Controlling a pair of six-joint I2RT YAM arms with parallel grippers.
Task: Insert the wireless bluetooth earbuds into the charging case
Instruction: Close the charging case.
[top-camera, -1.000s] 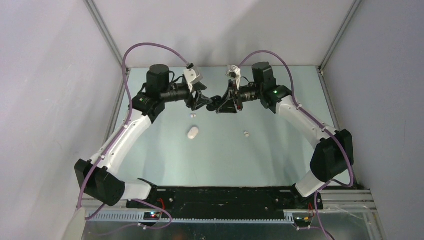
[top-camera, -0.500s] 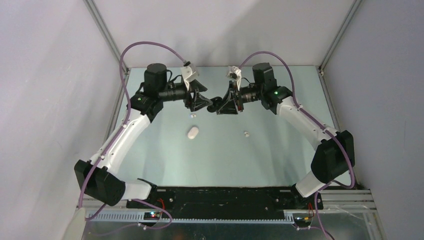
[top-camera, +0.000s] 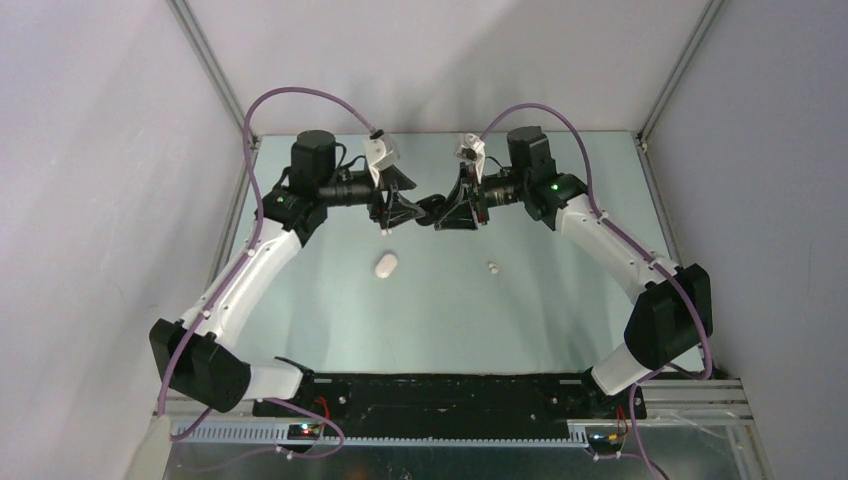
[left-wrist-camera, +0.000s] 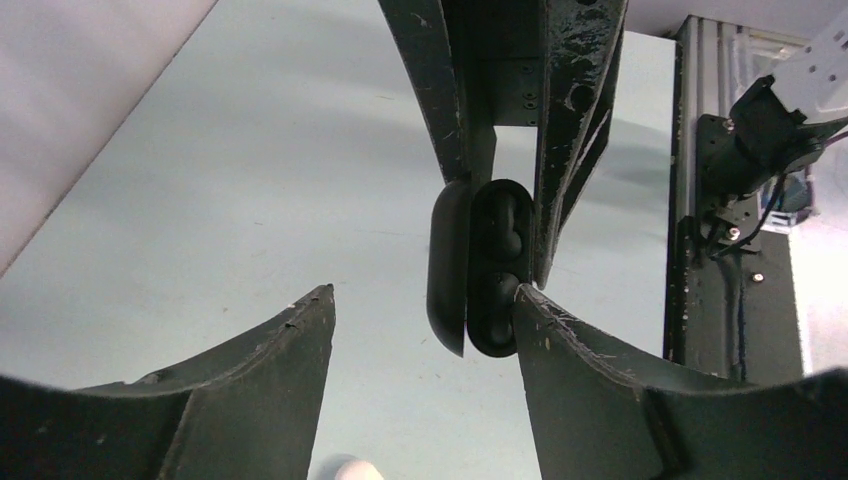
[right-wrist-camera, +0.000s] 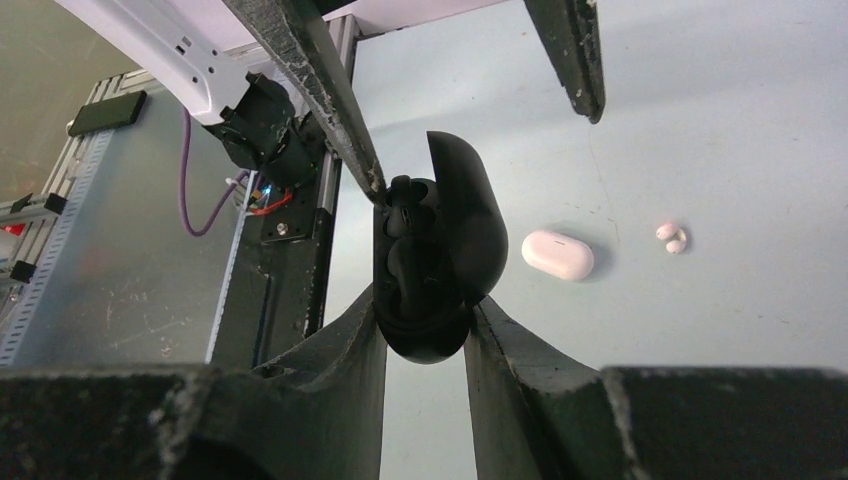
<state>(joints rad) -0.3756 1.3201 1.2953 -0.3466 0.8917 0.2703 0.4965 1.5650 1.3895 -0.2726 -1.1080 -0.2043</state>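
My right gripper (top-camera: 446, 212) (right-wrist-camera: 428, 305) is shut on the black charging case (right-wrist-camera: 440, 262), held in the air with its lid open. Two black earbuds (right-wrist-camera: 403, 240) sit in its wells; they also show in the left wrist view (left-wrist-camera: 503, 240). My left gripper (top-camera: 398, 208) (left-wrist-camera: 422, 300) is open, facing the case (left-wrist-camera: 470, 265), and its right fingertip (left-wrist-camera: 535, 315) touches the case's lower rim. A white case (top-camera: 386, 264) (right-wrist-camera: 557, 254) lies shut on the table. One white earbud (top-camera: 385, 231) (right-wrist-camera: 672, 237) lies behind it, another (top-camera: 493, 267) to its right.
The pale green table (top-camera: 450, 310) is walled by white panels on three sides. The black base rail (top-camera: 440, 392) runs along the near edge. Purple cables (top-camera: 300, 95) arc above both arms.
My left gripper has shifted slightly nearer the black case. The right arm and the white things on the table have hardly moved.
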